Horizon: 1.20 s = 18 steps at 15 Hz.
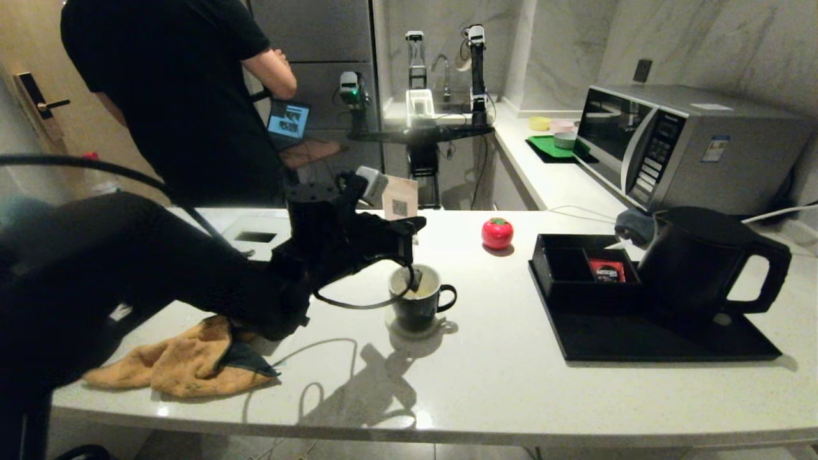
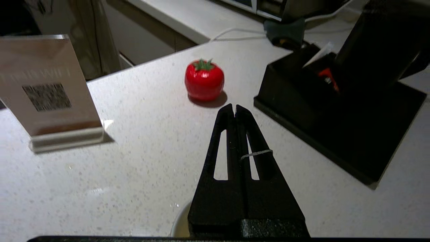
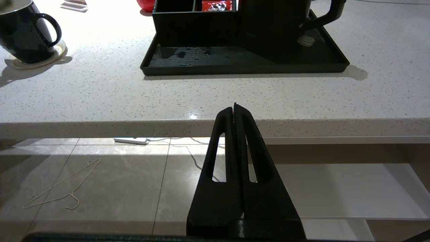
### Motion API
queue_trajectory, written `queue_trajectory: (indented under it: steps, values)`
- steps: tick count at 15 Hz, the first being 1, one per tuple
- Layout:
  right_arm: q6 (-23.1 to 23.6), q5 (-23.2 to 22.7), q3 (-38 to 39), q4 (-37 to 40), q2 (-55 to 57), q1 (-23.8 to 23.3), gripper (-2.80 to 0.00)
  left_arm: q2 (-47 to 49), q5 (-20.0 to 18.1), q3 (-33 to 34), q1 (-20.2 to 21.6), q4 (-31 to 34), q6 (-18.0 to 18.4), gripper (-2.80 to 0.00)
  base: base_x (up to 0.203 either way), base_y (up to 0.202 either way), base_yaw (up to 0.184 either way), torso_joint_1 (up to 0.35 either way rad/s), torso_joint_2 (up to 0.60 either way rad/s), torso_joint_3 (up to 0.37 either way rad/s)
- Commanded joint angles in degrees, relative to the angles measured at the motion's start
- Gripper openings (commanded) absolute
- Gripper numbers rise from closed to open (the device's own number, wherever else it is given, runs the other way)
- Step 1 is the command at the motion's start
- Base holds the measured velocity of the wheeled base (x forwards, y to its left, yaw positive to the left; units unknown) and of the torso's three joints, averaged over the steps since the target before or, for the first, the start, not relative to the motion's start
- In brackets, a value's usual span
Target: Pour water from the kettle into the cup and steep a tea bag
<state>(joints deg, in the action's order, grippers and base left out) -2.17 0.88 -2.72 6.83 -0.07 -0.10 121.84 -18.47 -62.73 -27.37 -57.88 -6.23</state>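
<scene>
Here the left hand (image 1: 414, 271) hangs closed over the cup (image 1: 418, 300); the tea bag shows below its tips.

The left arm (image 1: 128, 268) is bulky and matte black, with a thin black cable looping loose beneath its wrist and a pale grey block mounted on top. The left gripper (image 2: 235, 111) has two flat black tapered fingers, each with a long slot; a thin pale band crosses one. The right gripper (image 3: 234, 109) is identical in shape and colour.

The kettle (image 1: 696, 268) stands on the tray (image 1: 639, 342), right of the cup (image 1: 418, 300).
</scene>
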Motion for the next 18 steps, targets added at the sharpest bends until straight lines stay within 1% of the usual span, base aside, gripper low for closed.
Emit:
queue_trajectory:
  steps: [1,6,12,18]
  values:
    - [-0.03,0.0,-0.01,0.03,0.07,0.01,-2.8,-3.53,-0.08,0.09,0.03,-0.39,-0.1,-2.8,0.0,0.0,0.0,0.0,0.0,0.0]
    - [-0.03,0.0,-0.01,0.03,0.07,0.01,-2.8,-5.82,0.01,0.51,-0.05,-0.3,-0.1,-2.8,0.0,0.0,0.0,0.0,0.0,0.0]
    - [-0.03,0.0,-0.08,0.03,0.07,0.01,-2.8,-5.04,0.01,7.0,0.03,-1.0,-0.01,-2.8,0.0,0.0,0.0,0.0,0.0,0.0]
    - [-0.03,0.0,-0.01,0.03,0.07,0.01,-2.8,-3.59,0.25,8.14,0.12,-1.01,0.07,-2.8,0.0,0.0,0.0,0.0,0.0,0.0]
